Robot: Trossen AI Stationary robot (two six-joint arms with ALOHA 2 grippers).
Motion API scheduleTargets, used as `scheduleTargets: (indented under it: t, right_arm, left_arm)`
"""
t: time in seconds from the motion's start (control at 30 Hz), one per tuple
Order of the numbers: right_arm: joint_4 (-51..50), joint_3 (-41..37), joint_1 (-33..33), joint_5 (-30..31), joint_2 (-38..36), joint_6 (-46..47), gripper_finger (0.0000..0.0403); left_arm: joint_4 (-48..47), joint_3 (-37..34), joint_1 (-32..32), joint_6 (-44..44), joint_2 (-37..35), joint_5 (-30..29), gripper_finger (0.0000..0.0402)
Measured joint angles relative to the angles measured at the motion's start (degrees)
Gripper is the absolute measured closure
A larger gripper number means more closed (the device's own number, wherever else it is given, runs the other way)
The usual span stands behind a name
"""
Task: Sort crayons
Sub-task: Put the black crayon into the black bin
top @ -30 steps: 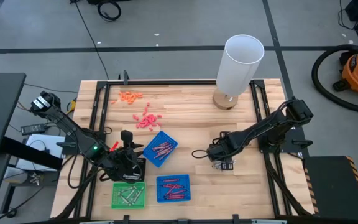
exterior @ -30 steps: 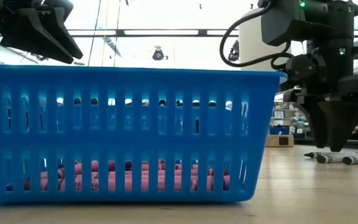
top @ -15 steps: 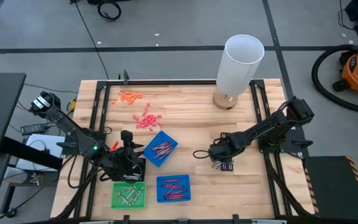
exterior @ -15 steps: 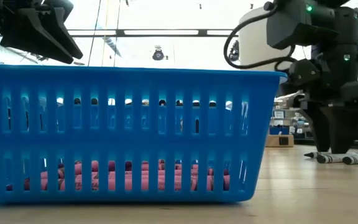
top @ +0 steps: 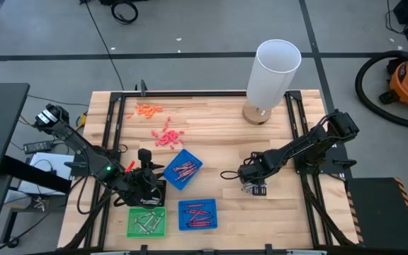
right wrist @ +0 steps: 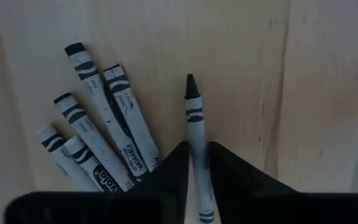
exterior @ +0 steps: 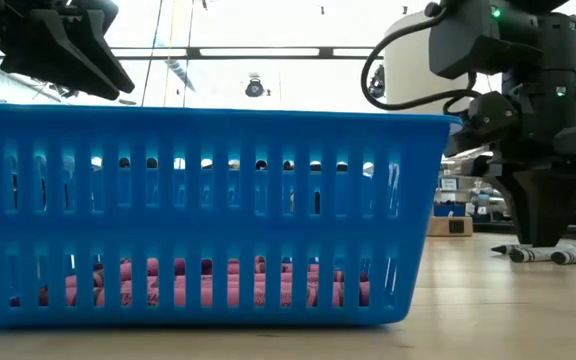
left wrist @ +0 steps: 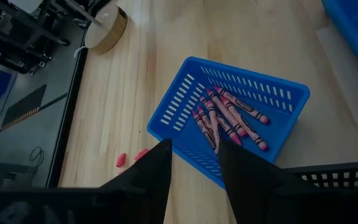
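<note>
Several grey crayons (right wrist: pixel 104 124) lie loose on the wooden table at the right. My right gripper (right wrist: pixel 197 168) stands over them, pointing down and shut on one grey crayon (right wrist: pixel 194 118) that lies apart from the rest; it also shows in the high view (top: pixel 253 185). My left gripper (left wrist: pixel 194 162) hangs open and empty above a tilted blue tray (left wrist: pixel 229 124) that holds red crayons (left wrist: pixel 225 118). A second blue tray (top: pixel 197 214) holds red crayons, and a green tray (top: pixel 147 222) holds grey ones. My right gripper pinches the single grey crayon by its two long sides (right wrist: pixel 196 140), between the two fingers, back from its pointed tip. The fingers come from above, pointing down, one on each side of the stick. The crayon lies flat on the table.
A tall white cylinder (top: pixel 275 71) on a round wooden base stands at the far right. Pink bits (top: pixel 165 136) and orange bits (top: pixel 147 109) lie at the far left. A blue tray's wall (exterior: pixel 198 210) fills most of the low view.
</note>
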Motion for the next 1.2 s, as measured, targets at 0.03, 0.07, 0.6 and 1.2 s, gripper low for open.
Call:
scheduleTargets:
  t: [0.03, 0.07, 0.6, 1.2]
  right_arm:
    - [0.1, -0.02, 0.0, -0.05, 0.0, -0.26, 0.0337]
    - [0.2, -0.03, 0.0, -0.02, 0.02, -0.51, 0.0348]
    - [-1.69, 6.69, -0.29, 10.02, 0.44, -4.89, 0.0373]
    - [14.21, 12.11, -0.55, 7.24, 0.31, -11.59, 0.0371]
  left_arm:
    - [-0.02, 0.0, -0.02, -0.02, 0.01, 0.02, 0.0258]
    - [-0.02, 0.0, -0.01, -0.02, 0.01, 0.02, 0.0258]
    - [0.37, 0.0, -0.02, -2.91, 0.02, 0.48, 0.0258]
    - [0.44, 0.0, -0.02, -6.56, 0.02, 0.47, 0.0204]
